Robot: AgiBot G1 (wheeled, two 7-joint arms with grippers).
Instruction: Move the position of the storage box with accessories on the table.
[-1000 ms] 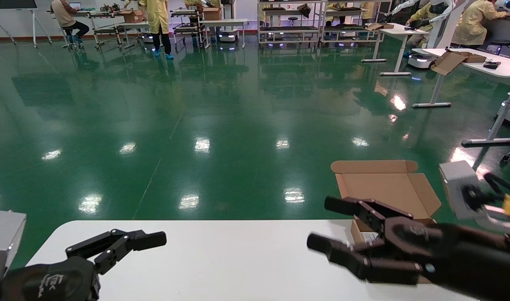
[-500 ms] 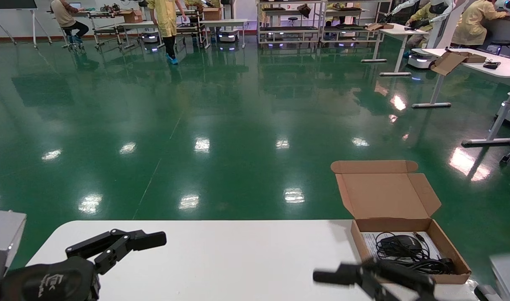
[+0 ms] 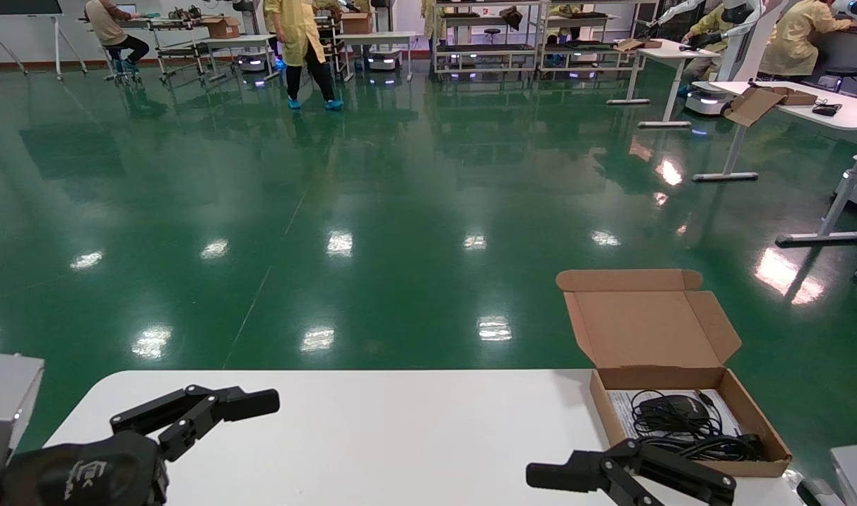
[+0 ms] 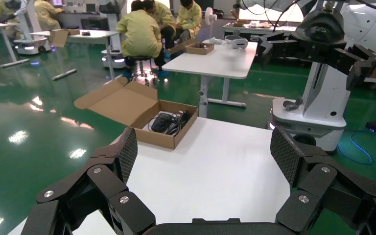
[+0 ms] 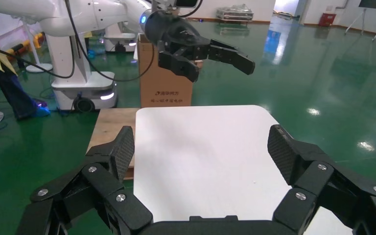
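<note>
Right gripper is held high over the near right part of the table, fingers spread wide with nothing between them, and it's just in front of the storage box without touching it as far as I can see. From its own wrist cam the right gripper looks out along the bare white tabletop, both fingers well apart. The box sits at the far right corner of the table with its lid flipped open and standing up toward the far side, so the tuck flap hangs out past the table edge. Inside you can see the accessories: a black mouse with its thin cord looped around it, a thicker black cable coil toward the near wall of the box, and a white printed sheet lying flat underneath all of that. Left gripper is over on the near left side of the table, also opened up and holding nothing, well apart from the box. In the left wrist cam the left gripper frames the storage box farther along the table, open lid leaning out over the edge and the dark mouse and cords bunched in the tray. Green shiny floor all around, people in yellow coats at benches way in the back.
</note>
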